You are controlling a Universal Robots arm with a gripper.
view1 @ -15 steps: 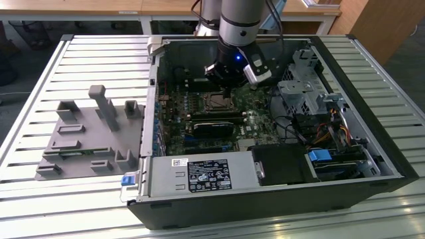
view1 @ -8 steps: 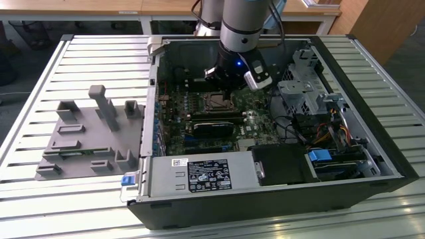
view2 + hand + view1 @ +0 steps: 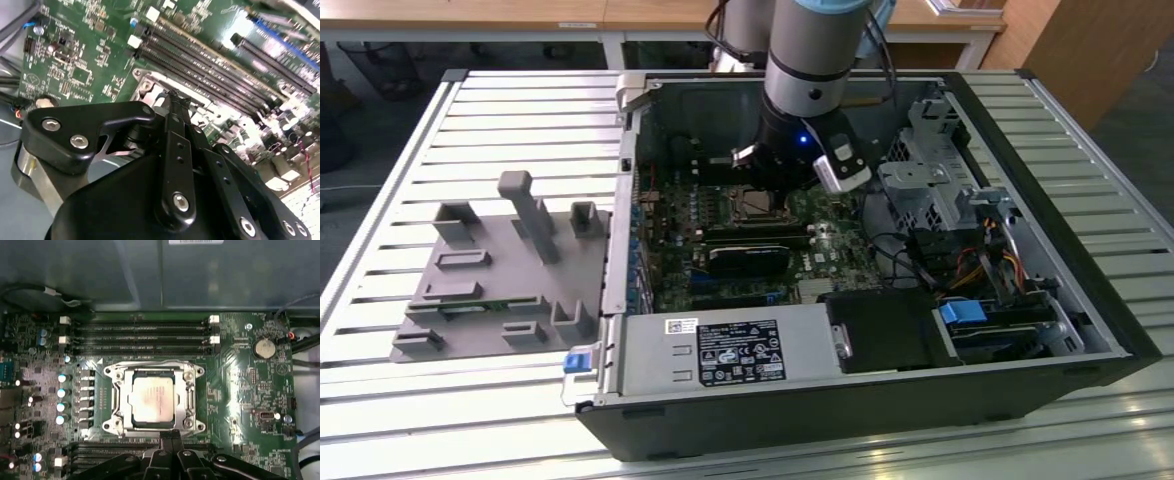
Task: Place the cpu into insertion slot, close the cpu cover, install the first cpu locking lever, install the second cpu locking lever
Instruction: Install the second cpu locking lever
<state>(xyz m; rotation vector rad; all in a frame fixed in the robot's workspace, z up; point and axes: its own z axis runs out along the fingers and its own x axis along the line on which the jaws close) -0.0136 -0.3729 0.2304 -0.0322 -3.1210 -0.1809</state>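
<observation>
– Black metal gripper (image 3: 172, 436) comes first, right up close in both wrist views. See its two fingertips (image 3: 168, 437)? They are pressed together with nothing between them.

– And what sits just past the tips?

– That small flat square cpu (image 3: 152, 399) with its pale silvery-beige face. It lies flat in the dark square insertion slot (image 3: 176, 416) on the green circuit board (image 3: 240, 390).

– Is the lid down on it?

– Yes. The silvery metal cpu cover (image 3: 189, 390), a frame with a big square window, lies flat around the chip, and the chip shows through the window.

– Where is the gripper, then?

– Just beside the edge of the cover. I cannot tell if it touches. Long black memory slots (image 3: 142, 337) run along the far side of the socket.

– And from farther off?

– In the exterior view the arm reaches down into the open black computer case (image 3: 1067, 300), and the big grey labelled box (image 3: 720, 355) sits near the front.
</observation>
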